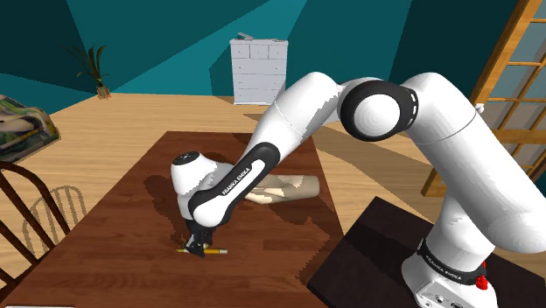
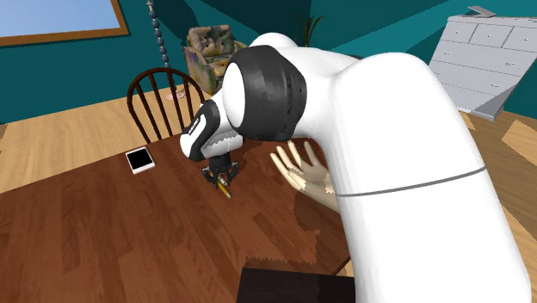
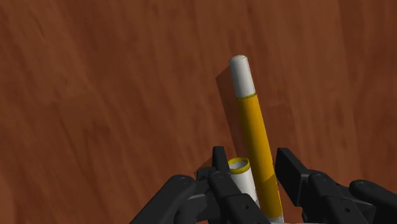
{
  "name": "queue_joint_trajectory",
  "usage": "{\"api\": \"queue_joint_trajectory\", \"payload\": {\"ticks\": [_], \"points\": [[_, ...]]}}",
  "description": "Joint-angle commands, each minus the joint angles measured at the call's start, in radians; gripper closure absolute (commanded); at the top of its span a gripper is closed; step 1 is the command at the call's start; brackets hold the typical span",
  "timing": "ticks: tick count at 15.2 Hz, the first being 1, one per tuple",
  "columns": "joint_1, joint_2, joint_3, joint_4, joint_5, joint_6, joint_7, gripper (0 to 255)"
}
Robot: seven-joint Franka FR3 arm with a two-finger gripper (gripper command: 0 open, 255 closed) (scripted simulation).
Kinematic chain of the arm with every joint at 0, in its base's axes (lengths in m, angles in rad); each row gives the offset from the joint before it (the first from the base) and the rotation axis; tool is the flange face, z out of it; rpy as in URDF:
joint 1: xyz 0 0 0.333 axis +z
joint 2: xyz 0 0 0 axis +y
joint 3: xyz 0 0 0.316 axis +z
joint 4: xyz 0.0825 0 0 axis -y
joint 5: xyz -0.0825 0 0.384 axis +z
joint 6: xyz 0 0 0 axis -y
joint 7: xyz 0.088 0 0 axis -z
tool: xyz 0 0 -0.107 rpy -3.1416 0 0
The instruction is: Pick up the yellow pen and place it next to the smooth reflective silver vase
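The yellow pen lies on the dark wooden table, well away from the edge facing the stand. In the wrist view the pen is a yellow barrel with a white end, pointing away from the hand. A short white stub with a yellow ring sits beside it. My gripper stands straight down over the pen, and its black fingers stand on either side of the barrel. From the second exterior view the gripper hangs at table level with the pen poking out below it.
A beige hand-shaped model lies on the table just behind the arm. A small dark tablet with a white frame rests near the wooden chair. The stand's dark top adjoins the table. A white dresser stands by the far wall.
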Motion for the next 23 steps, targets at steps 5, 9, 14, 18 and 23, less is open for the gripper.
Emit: {"api": "queue_joint_trajectory", "payload": {"ticks": [5,9,14,18,23], "points": [[0.000,0.000,0.000,0.000,0.000,0.000,0.000,255],[-0.003,-0.021,0.004,-0.007,0.003,-0.014,-0.001,255],[-0.010,-0.071,0.013,-0.020,0.012,-0.051,-0.004,255],[-0.015,-0.109,0.020,-0.026,0.019,-0.083,-0.006,255],[-0.021,-0.153,0.028,-0.028,0.029,-0.125,-0.010,255]]}}
